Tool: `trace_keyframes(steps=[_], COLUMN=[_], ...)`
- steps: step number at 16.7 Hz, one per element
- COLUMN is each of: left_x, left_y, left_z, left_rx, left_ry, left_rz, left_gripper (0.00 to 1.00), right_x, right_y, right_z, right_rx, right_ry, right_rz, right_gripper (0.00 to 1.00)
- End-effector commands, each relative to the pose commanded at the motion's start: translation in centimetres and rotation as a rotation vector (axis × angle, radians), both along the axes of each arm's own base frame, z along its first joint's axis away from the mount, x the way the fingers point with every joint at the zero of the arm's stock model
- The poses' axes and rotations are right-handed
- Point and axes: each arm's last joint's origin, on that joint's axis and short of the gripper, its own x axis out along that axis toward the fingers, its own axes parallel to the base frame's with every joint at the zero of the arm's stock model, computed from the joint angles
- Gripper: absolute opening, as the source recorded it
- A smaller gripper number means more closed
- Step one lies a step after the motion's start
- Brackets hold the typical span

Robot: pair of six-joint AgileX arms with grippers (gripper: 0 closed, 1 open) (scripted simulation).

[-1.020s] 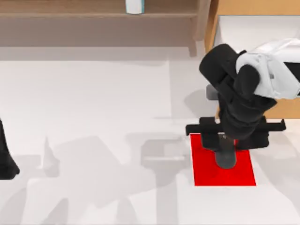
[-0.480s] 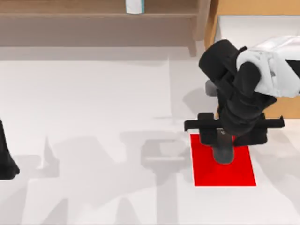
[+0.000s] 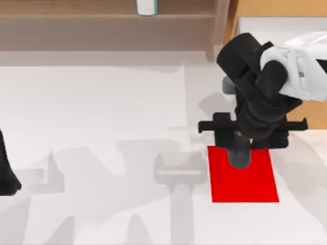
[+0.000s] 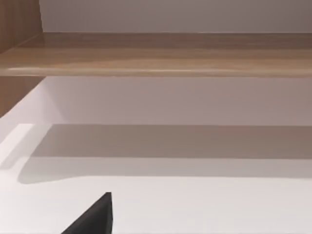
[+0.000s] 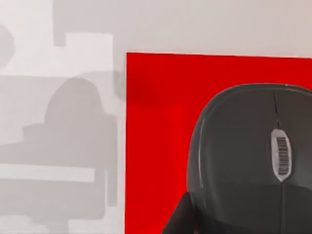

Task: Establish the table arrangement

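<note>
The white table (image 3: pixel 102 102) spans the top view, with a small red mat (image 3: pixel 255 186) lying flat toward its right. My right gripper (image 3: pixel 240 145) hangs over the far edge of the mat, shut on a dark grey mouse (image 3: pixel 239 157). The right wrist view shows the mouse (image 5: pixel 243 156) close up over the mat (image 5: pixel 156 146), with one dark finger (image 5: pixel 180 217) against its side and a soft shadow on the red surface. My left arm (image 3: pixel 5 173) is parked at the table's left edge.
A light wooden shelf (image 3: pixel 102 15) runs along the back with a small white container (image 3: pixel 146 7) on it. A wooden drawer unit (image 3: pixel 276 7) stands at the back right, behind the right arm. The left wrist view faces the shelf board (image 4: pixel 156 53).
The right gripper has carried the mouse from the middle of the mat toward its far edge. The mat and the left arm have stayed put.
</note>
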Motion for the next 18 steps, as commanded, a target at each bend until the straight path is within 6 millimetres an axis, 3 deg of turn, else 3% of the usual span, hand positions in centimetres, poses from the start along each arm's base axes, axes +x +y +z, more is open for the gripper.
trace_keyframes(steps=[6, 13, 18], left_x=[0.0, 0.0, 0.0], left_y=[0.0, 0.0, 0.0], left_z=[0.0, 0.0, 0.0], left_rx=[0.0, 0.0, 0.0], left_ry=[0.0, 0.0, 0.0], left_rz=[0.0, 0.0, 0.0], left_gripper=[1.0, 1.0, 1.0], right_x=[0.1, -0.6, -0.7], right_y=[0.0, -0.5, -0.5], right_z=[0.0, -3.0, -3.2], right_rx=[0.004, -0.05, -0.055], right_ry=[-0.009, 0.085, 0.093], right_rz=[0.0, 0.0, 0.0], right_gripper=[0.0, 0.0, 0.0])
